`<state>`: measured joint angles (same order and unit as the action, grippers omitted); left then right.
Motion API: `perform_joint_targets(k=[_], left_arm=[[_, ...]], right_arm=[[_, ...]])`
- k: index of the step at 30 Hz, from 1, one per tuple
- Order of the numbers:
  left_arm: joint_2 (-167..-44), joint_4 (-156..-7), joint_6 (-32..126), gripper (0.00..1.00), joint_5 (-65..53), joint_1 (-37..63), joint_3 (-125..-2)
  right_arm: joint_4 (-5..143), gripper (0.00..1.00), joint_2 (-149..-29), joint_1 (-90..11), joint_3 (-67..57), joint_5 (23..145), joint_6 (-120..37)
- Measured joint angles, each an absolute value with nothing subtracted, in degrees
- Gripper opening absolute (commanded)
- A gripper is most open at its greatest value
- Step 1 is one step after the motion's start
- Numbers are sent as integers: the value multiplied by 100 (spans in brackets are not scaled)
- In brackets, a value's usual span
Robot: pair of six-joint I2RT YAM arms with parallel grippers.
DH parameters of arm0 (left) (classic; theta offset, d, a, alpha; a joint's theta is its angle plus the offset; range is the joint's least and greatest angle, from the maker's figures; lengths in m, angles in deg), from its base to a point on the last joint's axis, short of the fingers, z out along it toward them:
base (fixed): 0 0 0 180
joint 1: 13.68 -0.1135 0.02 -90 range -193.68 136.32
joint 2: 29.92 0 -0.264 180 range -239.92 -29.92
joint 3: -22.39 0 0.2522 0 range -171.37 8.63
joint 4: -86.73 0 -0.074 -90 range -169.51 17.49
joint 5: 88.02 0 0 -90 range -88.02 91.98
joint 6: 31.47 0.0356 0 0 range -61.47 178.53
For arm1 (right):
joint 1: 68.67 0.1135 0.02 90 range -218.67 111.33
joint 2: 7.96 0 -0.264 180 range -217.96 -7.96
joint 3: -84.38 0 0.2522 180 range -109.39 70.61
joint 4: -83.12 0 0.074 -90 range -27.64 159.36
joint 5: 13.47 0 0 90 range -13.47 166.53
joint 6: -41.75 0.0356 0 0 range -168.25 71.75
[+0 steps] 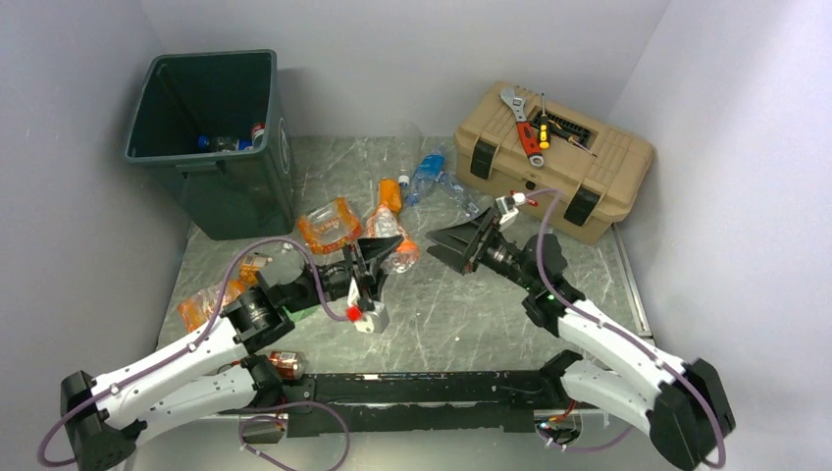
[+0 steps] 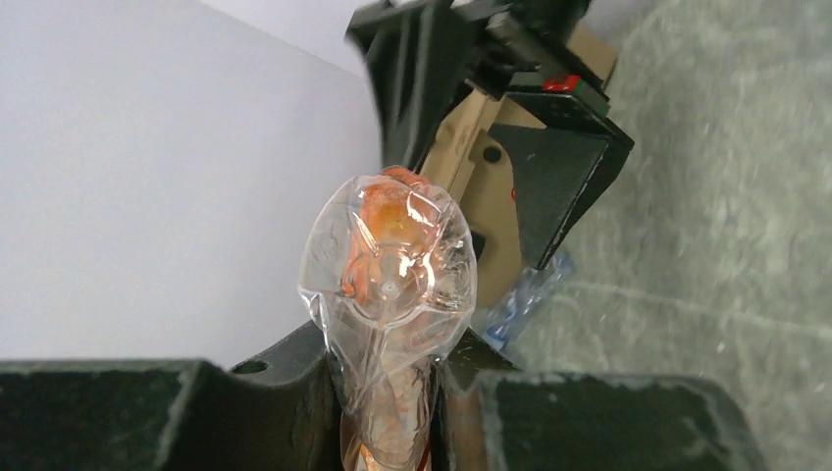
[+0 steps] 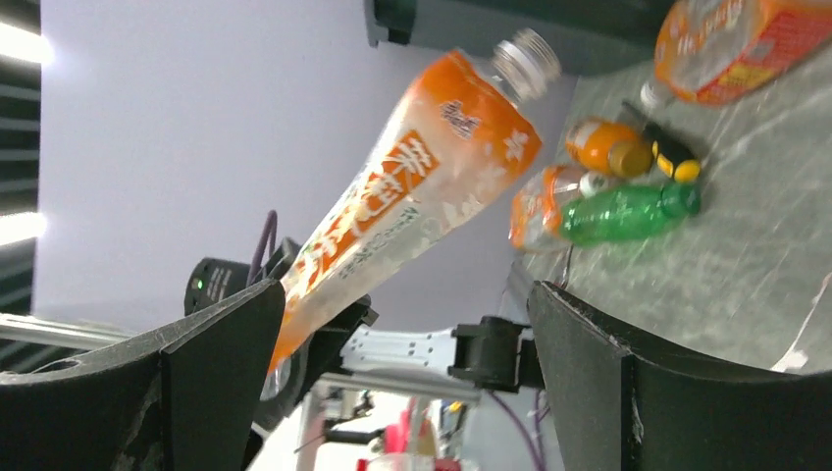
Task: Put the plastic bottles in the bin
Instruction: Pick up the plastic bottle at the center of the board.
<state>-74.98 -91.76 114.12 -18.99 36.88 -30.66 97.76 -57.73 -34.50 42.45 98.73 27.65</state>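
Observation:
My left gripper (image 1: 374,258) is shut on a crushed clear bottle with an orange label (image 1: 401,253), held above the table's middle. The left wrist view shows the bottle's base (image 2: 390,260) squeezed between the jaws of this gripper (image 2: 392,345). My right gripper (image 1: 457,245) is open and empty, just right of that bottle and facing it. In the right wrist view the bottle (image 3: 412,191) hangs in front of the wide-apart jaws of the right gripper (image 3: 404,294). The dark green bin (image 1: 245,186) stands at the far left with a few bottles (image 1: 231,142) inside.
A tan toolbox (image 1: 608,172) with a wrench and screwdrivers on it stands at the far right. Loose bottles lie behind the grippers: an orange pack (image 1: 329,226), an orange bottle (image 1: 390,193), a blue-labelled one (image 1: 430,172). More lie at the left (image 1: 208,302) and near the bases (image 1: 287,363). A green bottle (image 3: 628,211) shows in the right wrist view.

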Motion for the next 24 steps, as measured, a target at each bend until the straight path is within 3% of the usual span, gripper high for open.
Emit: perform_joint_targets(k=[6,14,20,24], left_arm=[[-7400,-8853,13117,0,-1040,4388,-2935],[-7249,-8781,13985,0,-601,4862,-2845],[-7271,-8779,14170,0,-459,5024,-2622],[-7304,-8877,14295,0,-324,5113,-2620]], right_arm=[[11116,100,-7124,-3526,4302,10553,3827],[12661,99,-8499,-3456,3987,11014,4804],[13662,82,-9240,-3216,3485,11206,5383],[14023,66,-9653,-3021,3211,11326,5639]])
